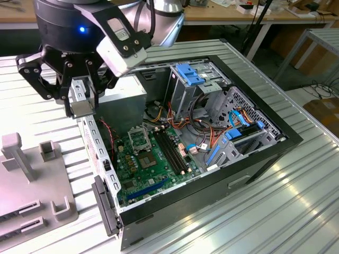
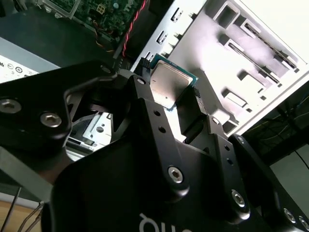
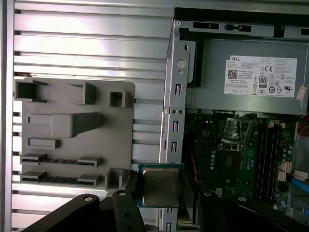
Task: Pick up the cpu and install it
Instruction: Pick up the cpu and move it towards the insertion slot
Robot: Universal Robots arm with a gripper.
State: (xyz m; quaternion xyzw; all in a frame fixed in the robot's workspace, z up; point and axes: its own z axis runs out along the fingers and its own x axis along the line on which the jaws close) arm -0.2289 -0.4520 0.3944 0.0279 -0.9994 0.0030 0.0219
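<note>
The black claw is clamped on the small, flat, silvery-tan square cpu. It hangs over the side wall of the open black computer case, beside the grey slotted holder plate.

a white printed label with a square code and rows of small marks sits on the grey power supply; its fine print is too small to read.
</note>
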